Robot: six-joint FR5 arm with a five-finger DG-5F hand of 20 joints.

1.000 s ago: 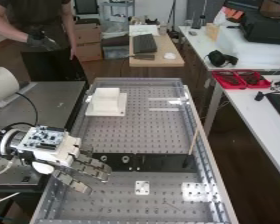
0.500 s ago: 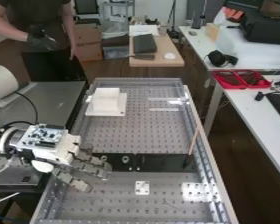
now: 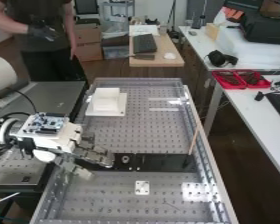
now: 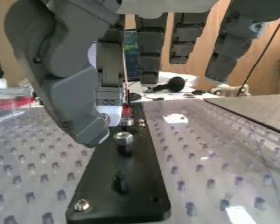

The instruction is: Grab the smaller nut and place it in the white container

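Note:
The hand [image 3: 96, 156] is over the left part of the black bar [image 3: 160, 162] in the high view, its fingers crossing the bar. Just right of the fingertips stands the bearing [image 3: 125, 159]. In the wrist view the hand [image 4: 71, 95] has its thumb bent toward one finger, and a small ringlike metal part, the smaller nut [image 4: 106, 118], stands on the bar, clear of their tips. A dark peg [image 4: 119, 184] near the bar's end carries no metal part. Beyond it stands the larger nut [image 4: 123, 138]. The white container [image 3: 107, 101] sits farther up the bench.
A thin stick [image 3: 194, 141] leans at the bar's right end. Near the bench's front is a small white plate [image 3: 142, 188] with holes. Raised rails edge the perforated bench. A person stands behind at the upper left.
The hand has moved up the high view and slightly right, away from the near end. Its fingers now cover the larger nut's place, which showed before.

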